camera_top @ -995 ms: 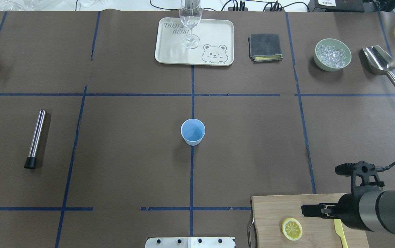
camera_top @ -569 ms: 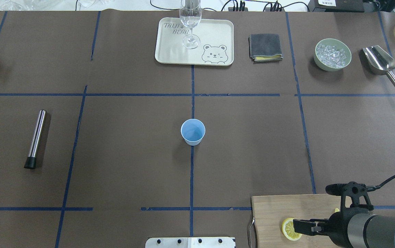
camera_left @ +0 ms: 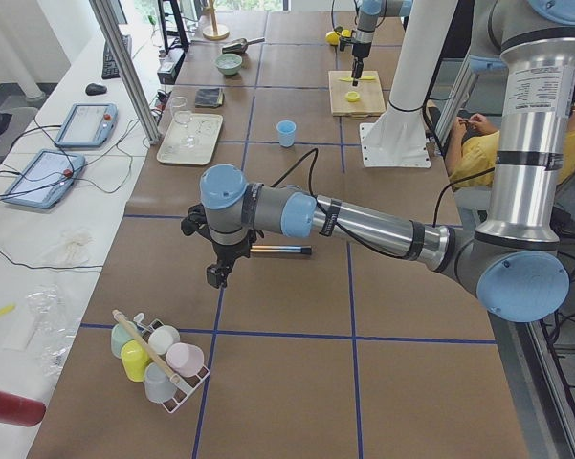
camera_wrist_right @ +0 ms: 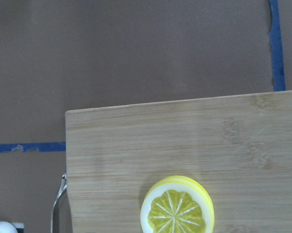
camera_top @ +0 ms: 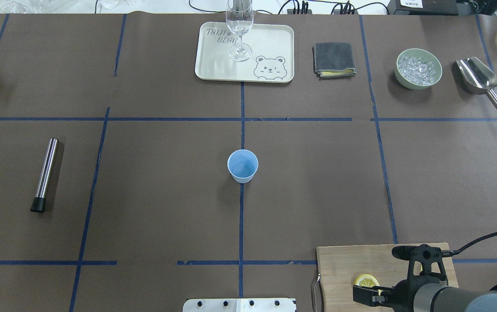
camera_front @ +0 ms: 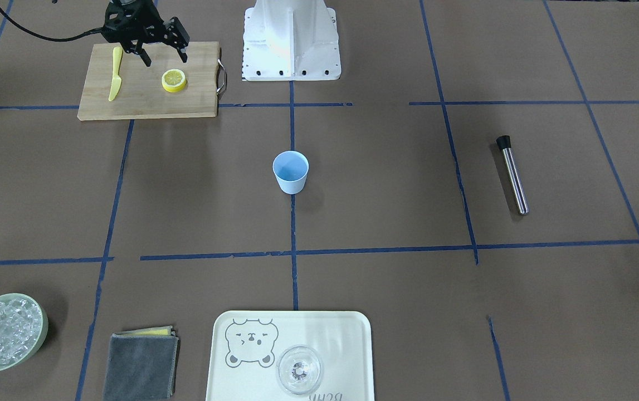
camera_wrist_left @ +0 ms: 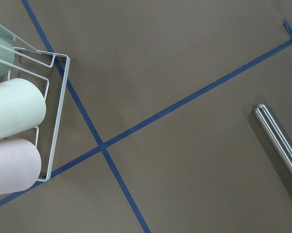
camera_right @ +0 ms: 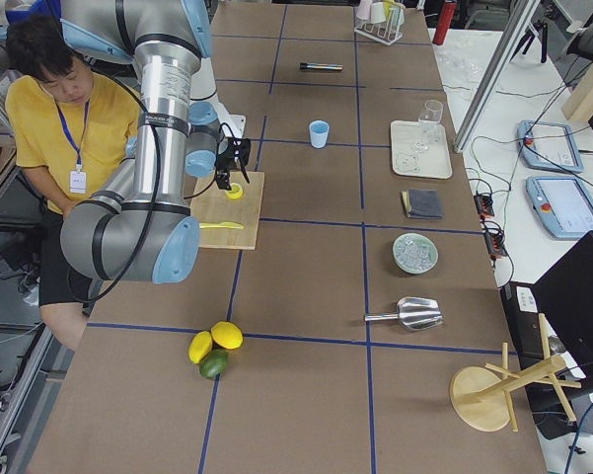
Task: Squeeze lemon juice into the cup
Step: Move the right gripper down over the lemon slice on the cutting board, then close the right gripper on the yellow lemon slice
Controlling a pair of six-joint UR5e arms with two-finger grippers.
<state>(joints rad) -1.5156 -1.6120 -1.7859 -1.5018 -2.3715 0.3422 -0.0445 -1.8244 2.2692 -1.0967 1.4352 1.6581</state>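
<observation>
A lemon point(camera_front: 174, 80) slice lies flat on the wooden cutting board point(camera_front: 146, 103) at the robot's right. My right gripper point(camera_front: 163, 54) hangs open just above the board, its fingers apart and empty, a little to the robot's side of the slice. In the right wrist view the lemon point(camera_wrist_right: 177, 211) sits at the bottom centre, face up. From overhead, the arm covers part of the lemon point(camera_top: 365, 280). The light blue cup point(camera_top: 242, 165) stands upright at the table's centre, far from both grippers. My left gripper point(camera_left: 219, 274) hovers over the table's left end; I cannot tell its state.
A yellow knife point(camera_front: 114, 81) lies on the board right of the slice. Tray point(camera_top: 274, 47) with a glass point(camera_top: 239, 30), grey cloth point(camera_top: 333, 59), ice bowl point(camera_top: 418, 68) and scoop point(camera_top: 478, 78) line the far side. A steel rod point(camera_top: 45, 173) lies left. A person point(camera_right: 69, 128) sits behind.
My right arm has drawn back toward the robot's side and to the left, so the gripper now stands over the lemon slice and hides part of it from overhead. The cup has not moved.
</observation>
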